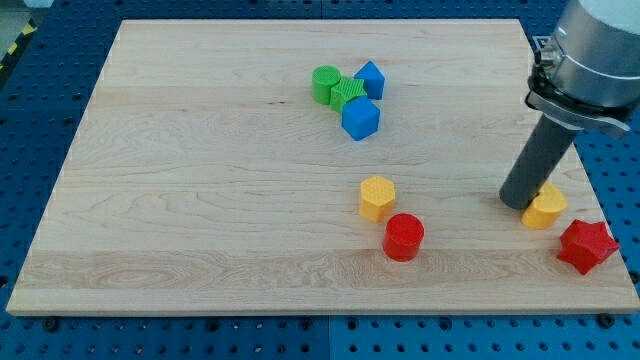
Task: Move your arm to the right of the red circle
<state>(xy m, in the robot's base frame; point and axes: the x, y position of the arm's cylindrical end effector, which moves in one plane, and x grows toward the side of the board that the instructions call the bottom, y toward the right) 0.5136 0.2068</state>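
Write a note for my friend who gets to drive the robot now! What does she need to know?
My tip is down on the wooden board, touching or almost touching the left side of a yellow block near the view's right edge.
The red circle sits toward the view's bottom, with a yellow hexagon just above-left of it.
My tip is already on the circle's right, but far off and higher in the view.
Left to do: probably slide it left and downward, stopping beside the circle's right side without bumping it.
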